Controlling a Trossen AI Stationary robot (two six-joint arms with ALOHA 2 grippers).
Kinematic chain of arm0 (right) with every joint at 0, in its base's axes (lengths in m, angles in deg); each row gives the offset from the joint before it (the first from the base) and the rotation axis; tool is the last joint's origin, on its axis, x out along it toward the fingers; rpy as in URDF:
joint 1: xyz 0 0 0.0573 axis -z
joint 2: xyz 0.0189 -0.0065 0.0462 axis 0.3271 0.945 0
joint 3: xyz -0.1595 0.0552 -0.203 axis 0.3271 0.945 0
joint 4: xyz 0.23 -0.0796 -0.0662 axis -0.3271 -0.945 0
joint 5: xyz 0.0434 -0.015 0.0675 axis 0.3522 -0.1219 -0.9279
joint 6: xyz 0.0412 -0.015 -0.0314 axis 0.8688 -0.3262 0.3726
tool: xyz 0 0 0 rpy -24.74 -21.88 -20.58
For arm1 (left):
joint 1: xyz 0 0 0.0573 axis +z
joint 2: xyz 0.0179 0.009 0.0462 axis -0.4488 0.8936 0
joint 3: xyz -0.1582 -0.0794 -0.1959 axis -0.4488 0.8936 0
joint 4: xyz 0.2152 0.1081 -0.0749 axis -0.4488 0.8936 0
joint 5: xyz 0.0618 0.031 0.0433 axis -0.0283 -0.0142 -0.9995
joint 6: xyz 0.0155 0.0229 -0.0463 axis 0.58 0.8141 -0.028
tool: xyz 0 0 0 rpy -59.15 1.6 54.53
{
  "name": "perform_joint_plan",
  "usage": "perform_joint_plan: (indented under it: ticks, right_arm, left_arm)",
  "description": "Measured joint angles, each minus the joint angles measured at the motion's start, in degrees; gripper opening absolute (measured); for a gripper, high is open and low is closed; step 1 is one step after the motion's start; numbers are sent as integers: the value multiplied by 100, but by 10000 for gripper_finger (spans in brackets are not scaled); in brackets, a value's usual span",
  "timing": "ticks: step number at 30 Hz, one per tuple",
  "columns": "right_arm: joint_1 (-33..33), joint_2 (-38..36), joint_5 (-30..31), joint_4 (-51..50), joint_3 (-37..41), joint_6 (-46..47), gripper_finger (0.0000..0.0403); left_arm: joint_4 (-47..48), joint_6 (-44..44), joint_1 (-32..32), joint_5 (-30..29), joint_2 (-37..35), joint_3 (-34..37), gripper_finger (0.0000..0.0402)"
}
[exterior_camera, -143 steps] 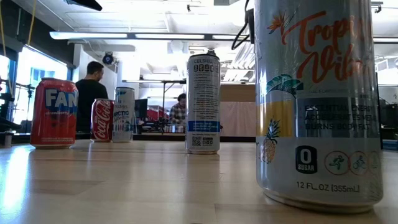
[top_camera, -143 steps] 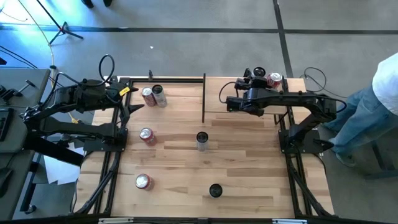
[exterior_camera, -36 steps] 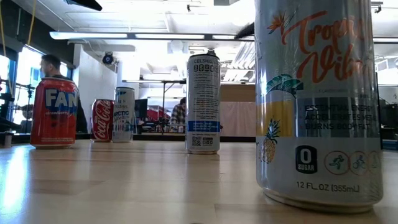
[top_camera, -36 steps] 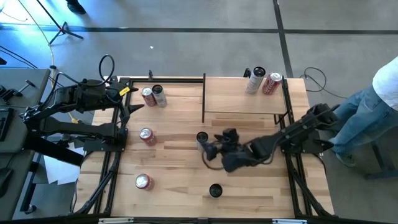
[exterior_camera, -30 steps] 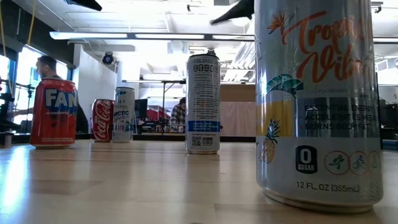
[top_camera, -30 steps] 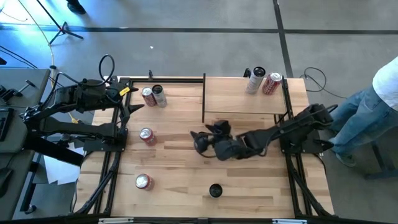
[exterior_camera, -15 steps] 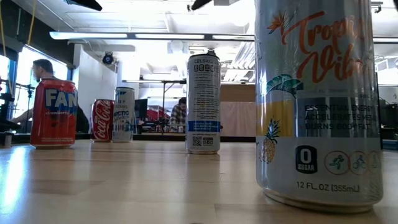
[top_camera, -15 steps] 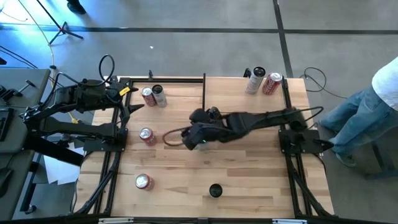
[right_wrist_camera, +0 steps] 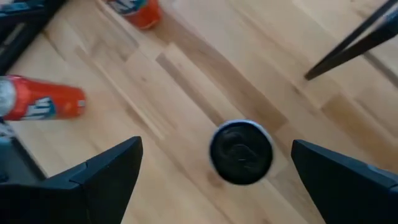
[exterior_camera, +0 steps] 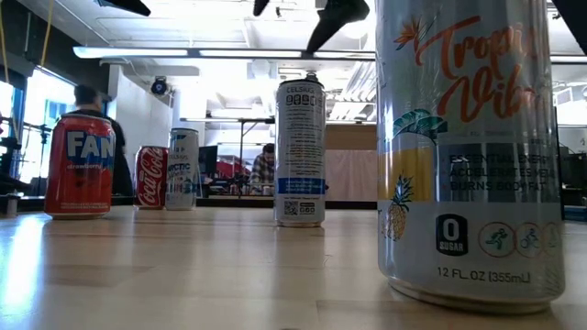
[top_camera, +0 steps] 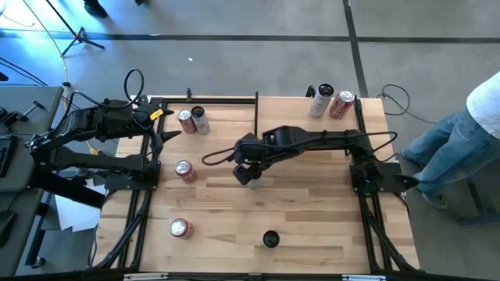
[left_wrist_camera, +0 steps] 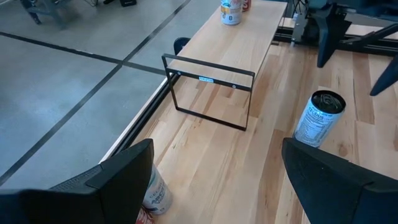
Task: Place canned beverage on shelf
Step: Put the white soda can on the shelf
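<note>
The right pincer [top_camera: 248,173] is hanging directly over the tall slim can [right_wrist_camera: 241,152] at mid-worktop, its fingers [right_wrist_camera: 102,177] standing fully apart on either side of the can's dark lid and gripping nothing. In the high view the arm is covering that can almost wholly, so only a sliver is showing beneath the pincer; whether the fingers are touching the can cannot be told. In the low view only two dark finger tips [exterior_camera: 337,18] are entering above the can's top, the rest being cut off by the frame edge.

The left pincer [top_camera: 168,134] is waiting at the left edge of the worktop [top_camera: 312,226], its fingers parted and empty.

The shelf [top_camera: 305,119], a light board on a black frame, is occupying the far right corner; two cans [top_camera: 330,101] are already standing at its far end, their labels too small to read.

Two more cans [top_camera: 192,120] are standing near the far left, two red cans [top_camera: 184,170] are sitting along the left side, and a dark-topped can [top_camera: 270,238] is standing near the front edge. That last can is filling the low view's right side, hiding whatever lies behind it.

A person [top_camera: 469,133] is standing beside the worktop on the right, cut off by the frame
</note>
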Motion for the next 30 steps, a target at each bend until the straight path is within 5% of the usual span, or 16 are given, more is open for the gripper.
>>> perform_joint_plan:
  ticks: [18, 30]
  right_arm:
    - [74, 588, -696, -141, 185, -103, 400]
    - [94, 625, -605, -469, 182, 213, 397]
  left_arm:
    - [-1, 0, 0, 0, 0, 0, 335]
    - [2, 0, 0, 0, 2, 0, 335]
